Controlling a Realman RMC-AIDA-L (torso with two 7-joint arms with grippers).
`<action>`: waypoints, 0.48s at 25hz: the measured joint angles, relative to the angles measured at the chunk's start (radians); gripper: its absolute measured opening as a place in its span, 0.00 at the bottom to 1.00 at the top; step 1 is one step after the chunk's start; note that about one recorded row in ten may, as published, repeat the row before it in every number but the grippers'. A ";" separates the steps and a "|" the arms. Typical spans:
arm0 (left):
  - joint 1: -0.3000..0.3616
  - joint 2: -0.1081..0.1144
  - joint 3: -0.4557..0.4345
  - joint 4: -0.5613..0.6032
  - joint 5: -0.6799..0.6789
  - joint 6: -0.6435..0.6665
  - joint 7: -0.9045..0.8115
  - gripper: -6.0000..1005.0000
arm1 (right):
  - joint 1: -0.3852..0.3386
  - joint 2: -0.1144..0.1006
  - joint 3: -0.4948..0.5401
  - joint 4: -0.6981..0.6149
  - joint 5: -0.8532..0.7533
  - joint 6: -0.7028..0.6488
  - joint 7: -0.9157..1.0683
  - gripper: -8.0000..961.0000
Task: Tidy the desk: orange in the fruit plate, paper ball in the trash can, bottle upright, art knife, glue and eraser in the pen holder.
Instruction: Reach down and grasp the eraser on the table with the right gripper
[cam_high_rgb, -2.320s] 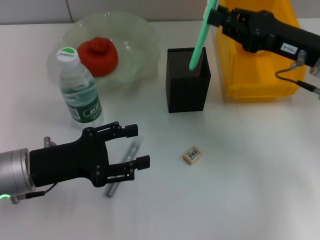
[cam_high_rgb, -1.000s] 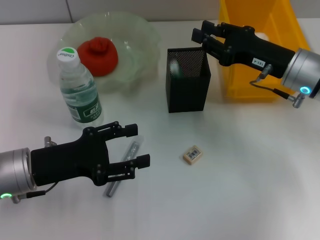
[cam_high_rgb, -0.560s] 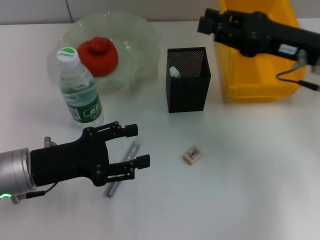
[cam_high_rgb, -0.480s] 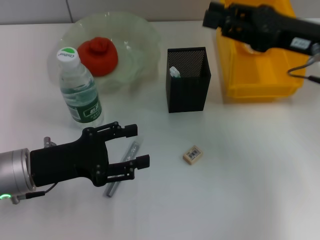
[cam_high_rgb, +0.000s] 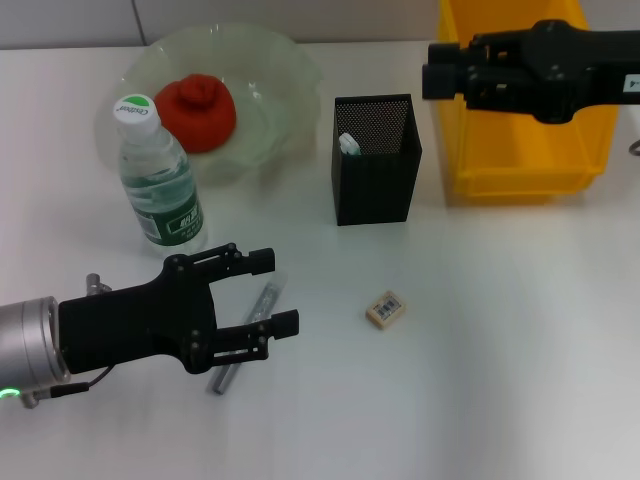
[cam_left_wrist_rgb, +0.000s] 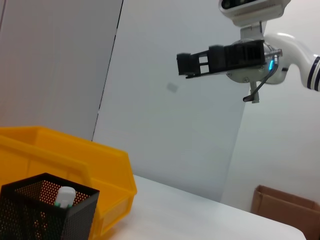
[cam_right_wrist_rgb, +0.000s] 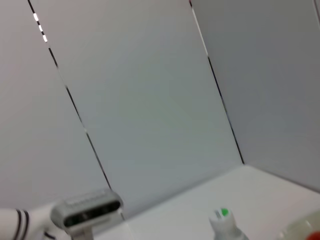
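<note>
My right gripper (cam_high_rgb: 432, 81), fingers empty and only narrowly parted, is pulling back above the bright yellow rectangular plastic trash can (cam_high_rgb: 520, 150). A moment ago it held a green stick over the tall square black mesh pen holder (cam_high_rgb: 376, 158); now a white-capped tip shows inside, so I judge that item delivered. My left gripper (cam_high_rgb: 272, 290) is waiting spread wide above a slim grey metal art knife (cam_high_rgb: 250, 331). The tiny beige barcode-labelled eraser (cam_high_rgb: 386, 308) is lying on the white desk (cam_high_rgb: 500, 350) nearby, still to collect.
</note>
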 joint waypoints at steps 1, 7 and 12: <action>0.000 0.000 0.000 0.000 0.000 0.000 0.000 0.78 | 0.002 0.004 -0.002 -0.030 -0.026 0.001 0.019 0.37; -0.002 0.000 0.000 0.000 -0.001 0.001 0.000 0.78 | 0.084 0.007 -0.069 -0.221 -0.299 -0.083 0.221 0.37; 0.002 0.000 -0.003 0.000 -0.001 0.001 0.000 0.78 | 0.156 0.016 -0.164 -0.278 -0.463 -0.122 0.315 0.37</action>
